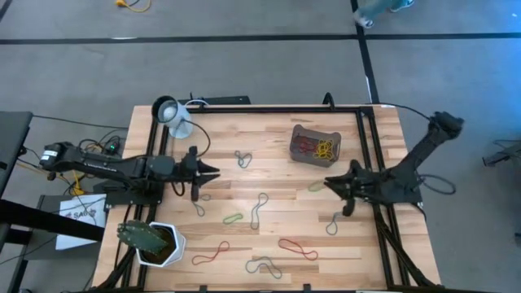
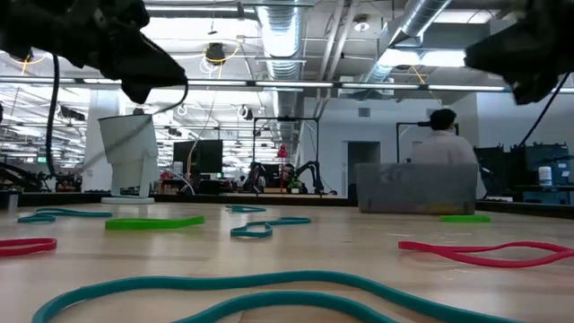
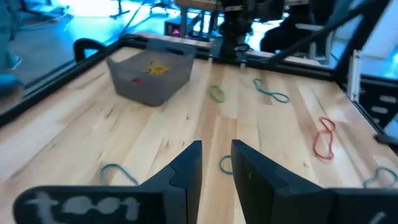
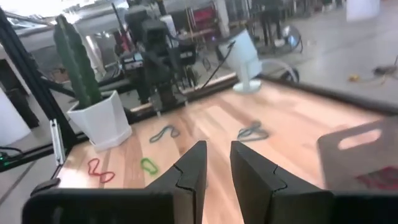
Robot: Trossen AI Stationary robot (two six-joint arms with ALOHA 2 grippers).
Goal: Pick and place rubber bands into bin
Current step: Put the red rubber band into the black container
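Rubber bands lie flat and scattered on the wooden table: teal ones (image 1: 243,159) (image 1: 259,210) (image 1: 333,222), green ones (image 1: 233,218) (image 1: 316,187), red ones (image 1: 211,254) (image 1: 297,248). The bin (image 1: 315,144) stands near the table's far right and holds red and yellow bands. My left gripper (image 1: 213,172) hovers over the table's left part, fingers a narrow gap apart (image 3: 217,163), pointing right. My right gripper (image 1: 330,182) hovers at the right, near the green band, also narrowly open (image 4: 216,160), pointing left. Neither holds anything.
A white pot with a green cactus (image 1: 153,242) stands at the near left corner. A white round lamp (image 1: 172,115) sits at the far left corner. A black frame (image 1: 366,163) edges the table. Beyond the table a person (image 2: 439,139) shows in the low view.
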